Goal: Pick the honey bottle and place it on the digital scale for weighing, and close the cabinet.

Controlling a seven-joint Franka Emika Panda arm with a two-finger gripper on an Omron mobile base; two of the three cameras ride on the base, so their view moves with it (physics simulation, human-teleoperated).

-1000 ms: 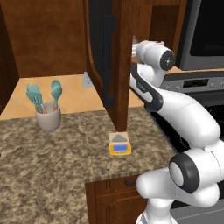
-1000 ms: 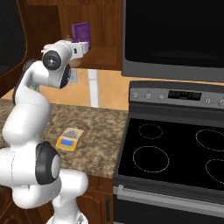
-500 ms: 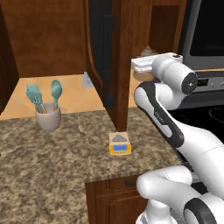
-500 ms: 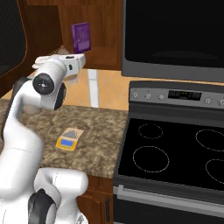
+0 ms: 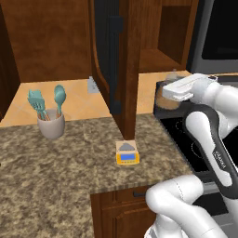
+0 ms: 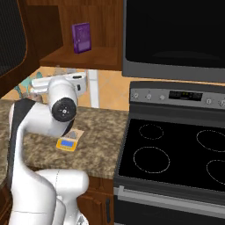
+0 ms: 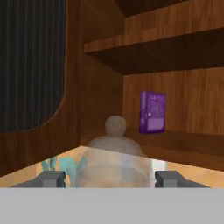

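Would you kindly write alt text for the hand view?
A honey bottle sits between the end effector fingertips, close to the camera. Behind it, an open wooden cabinet holds a purple box on a shelf, with the dark-panelled door at left.

From where I stand, the cabinet door [image 5: 116,65] hangs open edge-on over the counter [image 5: 56,172], its lower corner just above the digital scale [image 5: 127,153]; it walls off the scale's 12 o'clock side. At the scale's 3, 6 and 9 o'clock the granite lies bare. The utensil cup [image 5: 50,122] stands well apart at 10 o'clock. The gripper [image 7: 109,178] holds the honey bottle [image 7: 114,153] right of the door, over the stove's edge [image 6: 125,145]. In the hand view, the door's dark panel [image 7: 33,65] crowds 9 o'clock, with shelves [image 7: 175,35] at 1 o'clock and a purple box [image 7: 152,112] on the lower shelf.
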